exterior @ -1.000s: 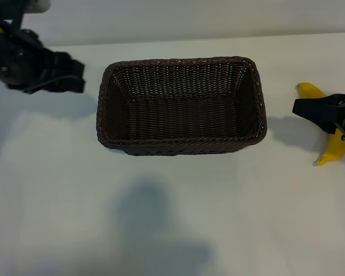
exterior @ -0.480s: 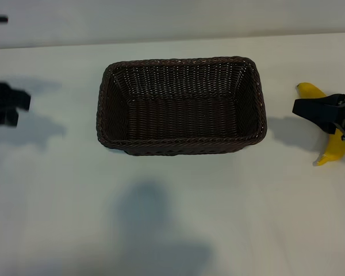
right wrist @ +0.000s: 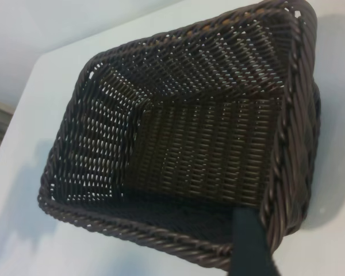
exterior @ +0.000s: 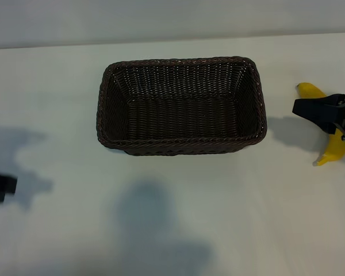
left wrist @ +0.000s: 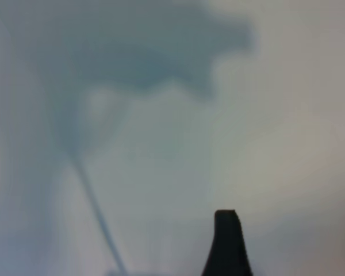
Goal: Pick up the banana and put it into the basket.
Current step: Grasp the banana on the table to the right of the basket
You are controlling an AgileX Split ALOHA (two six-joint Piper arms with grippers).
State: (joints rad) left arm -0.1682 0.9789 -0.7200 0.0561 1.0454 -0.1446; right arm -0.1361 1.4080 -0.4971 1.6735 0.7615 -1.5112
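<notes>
table (exterior: 172,230): white, plain top
wall (exterior: 172,20): pale, just behind the table
light: soft shadows on the table

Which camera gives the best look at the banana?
The exterior view: only it shows the banana, lying on the table right of the basket, partly covered by the right pincer. Neither wrist view shows the banana at all.

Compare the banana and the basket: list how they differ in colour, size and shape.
The banana is smooth yellow; the basket is dark brown woven wicker. The banana is far smaller than the basket. The banana is curved and slim; the basket is rectangular with rounded corners. Both rest on the white table.
</notes>
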